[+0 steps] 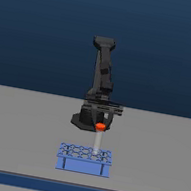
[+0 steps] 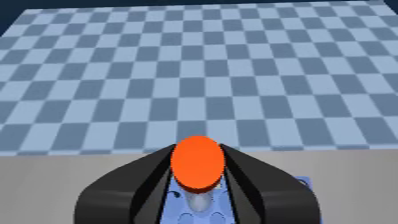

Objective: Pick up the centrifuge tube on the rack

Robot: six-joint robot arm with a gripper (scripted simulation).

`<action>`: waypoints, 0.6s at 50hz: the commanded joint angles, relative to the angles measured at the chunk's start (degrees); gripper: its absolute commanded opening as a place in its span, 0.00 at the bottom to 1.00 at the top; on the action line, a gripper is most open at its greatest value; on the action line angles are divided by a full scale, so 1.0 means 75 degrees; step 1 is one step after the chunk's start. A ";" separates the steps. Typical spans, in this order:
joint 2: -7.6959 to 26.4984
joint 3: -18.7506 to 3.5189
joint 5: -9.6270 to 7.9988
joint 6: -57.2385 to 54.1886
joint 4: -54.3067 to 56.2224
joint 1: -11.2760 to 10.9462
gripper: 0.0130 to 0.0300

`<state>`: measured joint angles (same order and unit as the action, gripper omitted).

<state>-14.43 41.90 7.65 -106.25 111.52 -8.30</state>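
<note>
Slim translucent whitish centrifuge tube [image 1: 97, 140] w/ round orange-red cap, upright, lower end at top of low blue rectangular rack [image 1: 84, 159] w/ hole grid, thin legs, on grey surface.

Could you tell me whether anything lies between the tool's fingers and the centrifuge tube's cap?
Nothing: in the wrist view the tool has its dark fingers flanking the orange cap of the centrifuge tube, above the rack.
</note>
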 commanded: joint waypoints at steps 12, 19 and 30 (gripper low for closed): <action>-0.0138 -0.0182 0.0166 -0.2111 0.1921 0.0000 0.00; -0.0195 -0.0265 0.0253 -0.2793 0.2594 0.0000 0.00; -0.0261 -0.0367 0.0368 -0.3492 0.3283 0.0000 0.00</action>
<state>-16.23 39.41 9.84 -129.91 134.58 -8.30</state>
